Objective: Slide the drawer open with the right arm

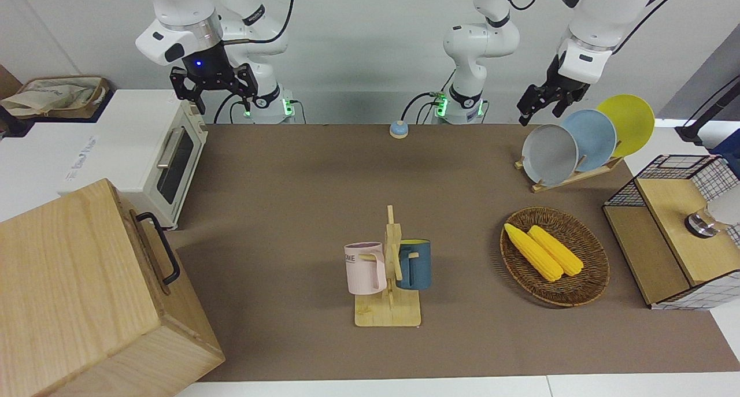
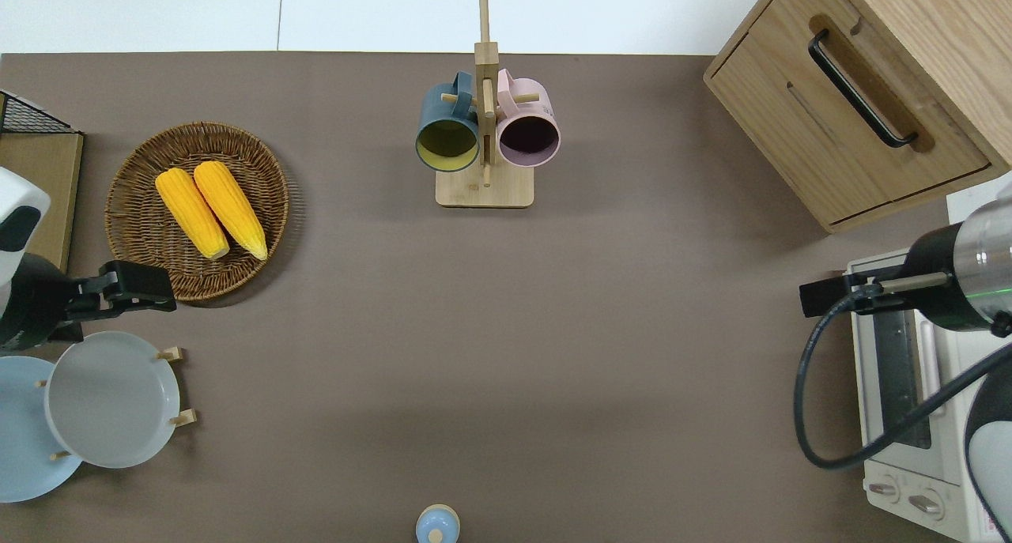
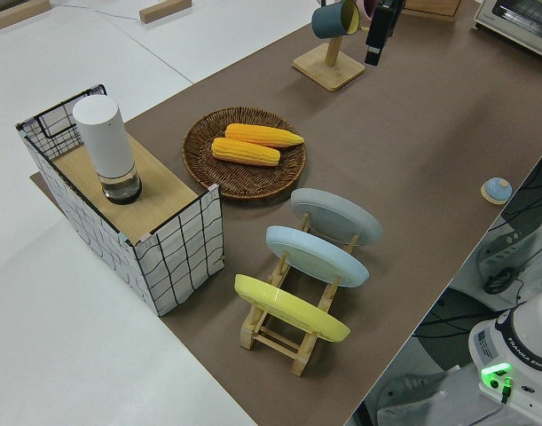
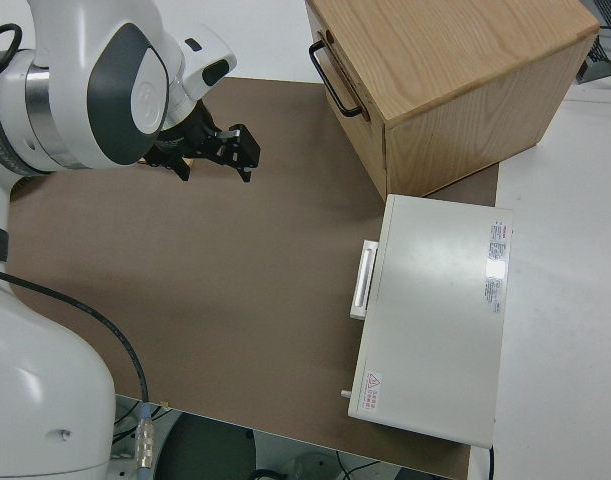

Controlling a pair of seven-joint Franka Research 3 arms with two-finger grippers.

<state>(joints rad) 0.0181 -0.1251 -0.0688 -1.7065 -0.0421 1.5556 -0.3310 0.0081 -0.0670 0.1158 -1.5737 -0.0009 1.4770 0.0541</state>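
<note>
The drawer (image 2: 830,132) is the wide pale-wood front of the big cabinet (image 1: 69,281) at the right arm's end of the table, farther from the robots than the toaster oven. It sits flush and shut, and its black bar handle (image 2: 862,88) (image 1: 159,247) (image 4: 335,75) is free. My right gripper (image 1: 222,96) (image 4: 217,158) hangs open and empty in the air, a blue light glowing above it. In the overhead view the right gripper (image 2: 826,298) is over the mat at the edge of the oven's door, well apart from the handle. The left arm is parked.
A white toaster oven (image 2: 909,401) stands next to the cabinet, nearer to the robots. Mid-table is a mug rack (image 2: 484,187) with two mugs. A basket (image 2: 142,235) of corn, a plate rack (image 1: 569,177) and a wire-mesh box (image 1: 665,235) fill the left arm's end.
</note>
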